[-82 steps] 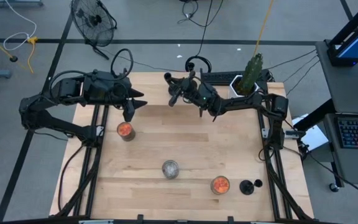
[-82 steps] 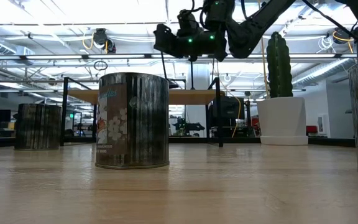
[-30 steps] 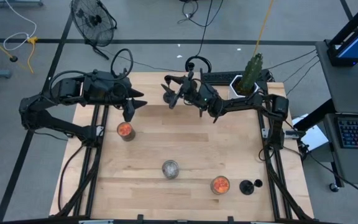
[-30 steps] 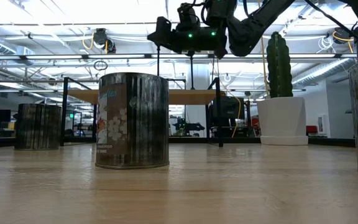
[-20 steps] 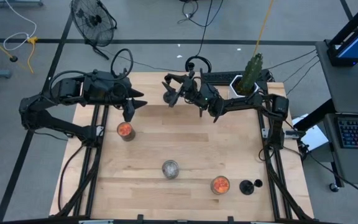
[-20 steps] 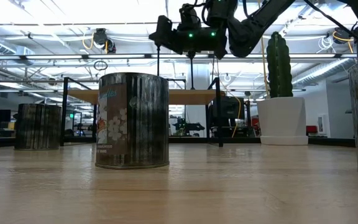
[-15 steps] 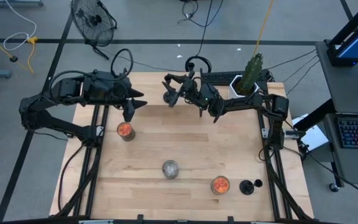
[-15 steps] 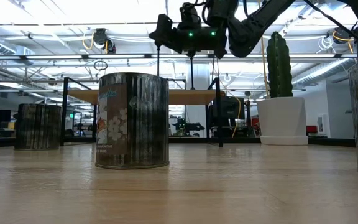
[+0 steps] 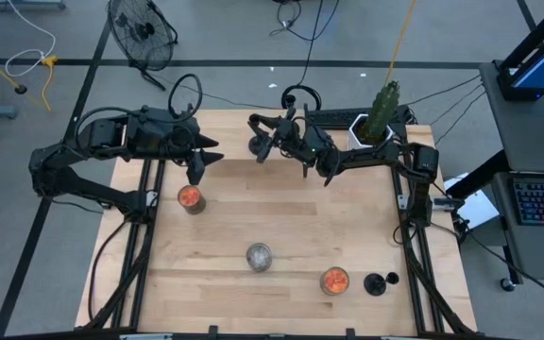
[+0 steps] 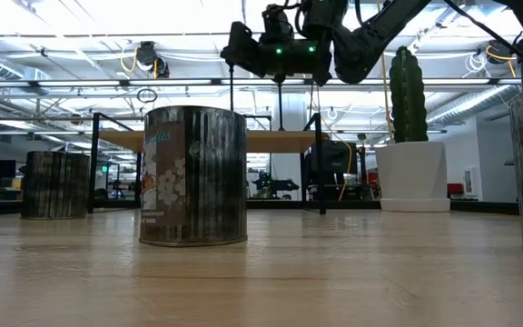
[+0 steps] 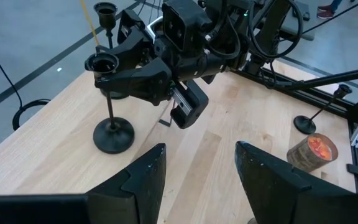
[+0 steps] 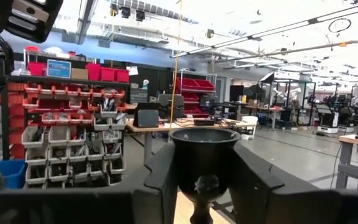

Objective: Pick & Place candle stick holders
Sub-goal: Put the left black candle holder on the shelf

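Table (image 9: 281, 222): light wooden top, taken here as the landmark for every place below.
Right gripper (image 11: 104, 73): near the table's far edge, about midway along it, with the arm reaching in from the right side. Its fingers (image 12: 253, 177) sit on either side of a holder's cup and look closed against it.
Held candle holder (image 11: 112, 102): upright, cup (image 12: 204, 152) between the right fingers, round base (image 11: 113, 135) at the table's far edge; whether the base touches the wood cannot be told.
Second candle holder (image 11: 106, 15): stands just behind the held one, still closer to the far edge; its cup, upper stem and part of its base show.
Third candle holder (image 9: 379, 281): stands alone on the table's near right corner area, well apart from both arms; in the left wrist view (image 11: 319, 112) it is just beside an orange jar.
Left gripper (image 9: 196, 175): over the table's far left part, pointing right and partly down, fingers (image 11: 143, 179) spread apart with nothing between them.
Orange jars: one (image 9: 189, 197) on the left side of the table, just below the left gripper; another (image 9: 334, 280) near the front edge, beside the third holder.
Silver can (image 9: 259, 256): on the table toward the front, about midway across; it stands large in the low view (image 10: 193, 175).
Cactus pot (image 9: 366, 127): at the table's far right corner, white, with a tall green cactus (image 10: 407, 95).
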You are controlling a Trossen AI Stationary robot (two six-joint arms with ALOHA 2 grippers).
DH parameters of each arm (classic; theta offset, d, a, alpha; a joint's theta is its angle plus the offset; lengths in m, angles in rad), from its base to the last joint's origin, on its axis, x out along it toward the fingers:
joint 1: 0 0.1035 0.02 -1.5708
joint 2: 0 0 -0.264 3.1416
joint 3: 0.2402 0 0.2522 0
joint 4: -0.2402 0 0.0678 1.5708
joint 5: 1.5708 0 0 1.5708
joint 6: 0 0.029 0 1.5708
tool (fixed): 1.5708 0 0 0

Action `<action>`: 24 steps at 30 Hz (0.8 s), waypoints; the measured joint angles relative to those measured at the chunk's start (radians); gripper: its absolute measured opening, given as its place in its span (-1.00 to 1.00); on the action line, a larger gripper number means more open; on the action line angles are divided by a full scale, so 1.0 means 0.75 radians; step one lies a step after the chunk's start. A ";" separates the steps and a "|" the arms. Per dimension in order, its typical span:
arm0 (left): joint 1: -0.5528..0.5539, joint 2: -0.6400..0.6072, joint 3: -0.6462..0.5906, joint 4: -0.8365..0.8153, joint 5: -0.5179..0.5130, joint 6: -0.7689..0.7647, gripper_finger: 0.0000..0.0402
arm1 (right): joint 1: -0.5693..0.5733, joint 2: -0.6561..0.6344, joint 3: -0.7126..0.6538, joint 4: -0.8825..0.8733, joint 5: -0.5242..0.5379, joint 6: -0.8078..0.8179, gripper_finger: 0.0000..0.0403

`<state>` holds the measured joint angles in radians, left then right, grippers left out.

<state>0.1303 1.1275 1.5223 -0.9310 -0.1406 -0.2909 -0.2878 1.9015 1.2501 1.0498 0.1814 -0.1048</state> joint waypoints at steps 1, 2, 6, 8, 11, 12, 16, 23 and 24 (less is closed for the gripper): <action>0.000 0.000 0.000 0.000 0.000 0.000 0.00 | 0.000 0.000 0.003 -0.001 0.000 -0.012 -0.50; 0.000 0.000 0.000 0.000 0.000 0.000 0.00 | 0.000 0.000 0.009 -0.005 0.000 -0.022 -0.50; 0.000 0.000 0.000 0.000 0.000 0.000 0.00 | -0.003 0.001 0.057 -0.025 0.002 -0.087 -0.47; 0.000 0.000 0.000 0.000 0.000 0.000 0.00 | -0.008 0.001 0.082 -0.070 0.002 -0.129 -0.46; 0.000 0.000 0.000 0.000 0.000 -0.001 0.00 | -0.026 0.001 0.100 -0.127 0.001 -0.164 -0.48; 0.000 0.000 0.000 0.000 0.000 0.000 0.00 | -0.034 0.001 0.102 -0.135 0.002 -0.165 -0.49; 0.000 0.000 0.000 0.000 0.000 0.005 0.00 | -0.068 0.001 0.104 -0.163 0.007 -0.166 -0.47; 0.000 0.000 0.000 0.000 0.000 0.013 0.00 | -0.087 0.001 0.104 -0.162 0.002 -0.117 -0.47; 0.000 0.000 0.000 0.000 0.000 0.013 0.00 | -0.082 0.001 0.104 -0.162 0.002 -0.113 -0.47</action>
<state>0.1303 1.1275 1.5223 -0.9310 -0.1406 -0.2813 -0.3493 1.9018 1.3285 0.9282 0.1830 -0.1896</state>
